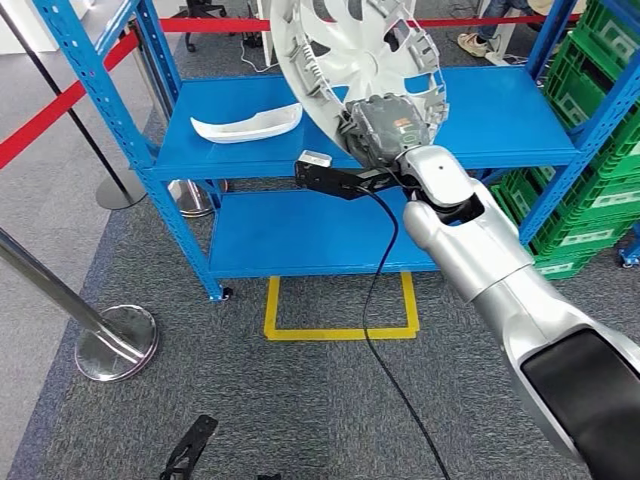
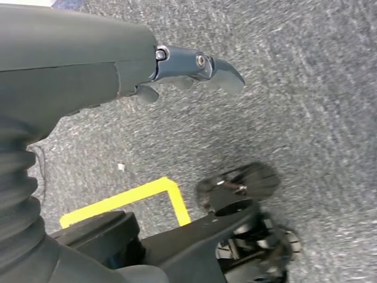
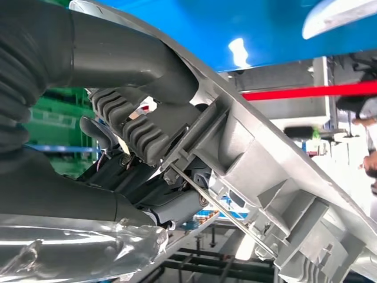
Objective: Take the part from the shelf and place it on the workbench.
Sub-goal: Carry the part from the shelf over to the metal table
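A: Right hand [image 1: 385,125] clamped on the rim of the round silver-white plastic wheel cover [image 1: 355,50], thumb and dark fingers pinching the edge. Held tilted, clear above the blue metal shelf [image 1: 498,120], touching no board.

B: Step, then?

A: Probably the carry: picked and lifted, not yet set down. Next calls for swinging the cover away from the blue uprights without clipping them, then turning toward a tabletop, none in sight here.

B: Left hand [image 2: 195,68]?

A: Hanging over grey carpet [image 2: 311,88], fingers loosely apart, holding nothing.

B: Anything from one camera lacking in another?

A: Right wrist view: ribbed finger pads [image 3: 138,132] pressed on the cover's moulded inner clips and wire ring. Head view: curved white trim piece [image 1: 245,125] lying on the top shelf board, yellow floor marking [image 1: 340,320], black cable [image 1: 381,300], chrome barrier post [image 1: 113,340].
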`<act>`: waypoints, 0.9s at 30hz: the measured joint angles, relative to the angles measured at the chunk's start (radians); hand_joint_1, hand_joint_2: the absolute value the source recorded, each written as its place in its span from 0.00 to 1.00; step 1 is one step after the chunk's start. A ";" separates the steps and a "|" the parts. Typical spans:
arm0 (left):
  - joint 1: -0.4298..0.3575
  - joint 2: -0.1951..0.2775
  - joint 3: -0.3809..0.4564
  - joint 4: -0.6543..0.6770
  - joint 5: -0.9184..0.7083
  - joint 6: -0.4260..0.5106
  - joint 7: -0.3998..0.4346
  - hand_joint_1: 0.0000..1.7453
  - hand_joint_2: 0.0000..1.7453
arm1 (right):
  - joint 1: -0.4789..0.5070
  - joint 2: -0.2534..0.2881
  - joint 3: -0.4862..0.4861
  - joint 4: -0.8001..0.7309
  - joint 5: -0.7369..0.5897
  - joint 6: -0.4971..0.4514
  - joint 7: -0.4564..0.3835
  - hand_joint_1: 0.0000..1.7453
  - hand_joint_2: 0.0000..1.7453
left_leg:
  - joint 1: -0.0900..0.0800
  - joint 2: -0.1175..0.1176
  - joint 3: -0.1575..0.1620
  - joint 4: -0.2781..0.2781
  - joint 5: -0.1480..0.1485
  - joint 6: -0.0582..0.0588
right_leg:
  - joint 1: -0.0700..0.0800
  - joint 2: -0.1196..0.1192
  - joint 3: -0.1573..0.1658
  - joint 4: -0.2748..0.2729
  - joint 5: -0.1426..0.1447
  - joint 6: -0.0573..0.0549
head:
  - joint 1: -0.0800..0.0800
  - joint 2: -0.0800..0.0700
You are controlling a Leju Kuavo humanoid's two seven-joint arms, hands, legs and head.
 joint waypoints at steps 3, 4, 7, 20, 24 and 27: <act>0.000 0.000 0.000 0.000 -0.004 -0.003 0.000 0.00 1.00 | 0.019 0.000 -0.017 -0.017 -0.024 -0.029 0.001 1.00 1.00 | 0.004 -0.004 0.057 -0.015 0.057 -0.003 | -0.004 0.014 -0.033 0.001 0.028 0.009 | 0.000 0.000; -0.001 0.000 0.000 0.000 -0.005 -0.004 0.000 0.00 1.00 | 0.023 0.001 -0.024 -0.024 -0.031 -0.031 0.001 1.00 1.00 | 0.007 -0.018 0.107 -0.077 0.071 -0.004 | -0.005 0.020 -0.042 0.002 0.035 0.014 | -0.001 0.000; -0.001 -0.001 0.000 0.000 -0.007 -0.005 -0.001 0.00 1.00 | 0.031 0.004 -0.040 -0.043 -0.039 -0.038 0.001 1.00 1.00 | 0.013 -0.057 0.213 -0.235 0.053 0.008 | -0.003 0.038 -0.066 0.005 0.060 0.031 | -0.001 0.000; 0.006 -0.005 0.000 0.000 -0.008 -0.008 -0.001 0.00 1.00 | 0.073 0.002 -0.076 -0.076 -0.044 -0.050 -0.004 1.00 1.00 | 0.004 0.057 0.199 -0.255 0.074 0.051 | 0.002 -0.045 -0.051 0.081 0.002 0.055 | 0.013 0.000; 0.007 -0.005 0.000 0.000 -0.008 -0.008 -0.001 0.00 1.00 | 0.072 0.001 -0.085 -0.089 -0.043 -0.059 -0.004 1.00 1.00 | -0.006 0.087 0.195 -0.255 0.075 0.033 | 0.009 -0.040 -0.024 0.014 0.017 0.031 | 0.012 0.000; 0.005 -0.005 0.000 0.000 -0.008 -0.008 -0.002 0.00 1.00 | 0.074 0.000 -0.093 -0.098 -0.043 -0.059 -0.003 1.00 1.00 | -0.003 0.059 0.167 -0.196 0.026 0.019 | 0.000 -0.011 -0.031 0.008 0.028 0.012 | 0.010 0.000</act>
